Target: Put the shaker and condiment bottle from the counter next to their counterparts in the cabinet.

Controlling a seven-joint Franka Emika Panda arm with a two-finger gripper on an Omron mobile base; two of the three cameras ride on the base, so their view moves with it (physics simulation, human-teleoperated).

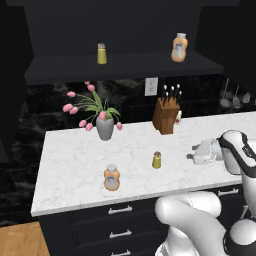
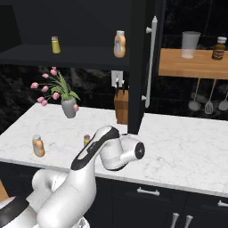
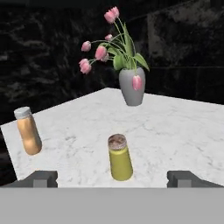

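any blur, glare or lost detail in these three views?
Left base view: sharp, but the cabinet interior is near-black. Right base view: no glare; the dark backsplash swallows detail. Hand view: the shaker is crisp between the open gripper tips; the backdrop is murky and the horizon tilted.

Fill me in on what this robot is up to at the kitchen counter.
The white arm's two-finger gripper is open and holds nothing, lined up on the small yellow-green shaker with a brownish cap, which stands upright on the white marble counter. The squat orange bottle with a pale grey cap also stands on the counter, nearer the front edge. Their twins, a second shaker and a second orange bottle, sit apart on the black cabinet shelf above. Nothing has been lifted yet.
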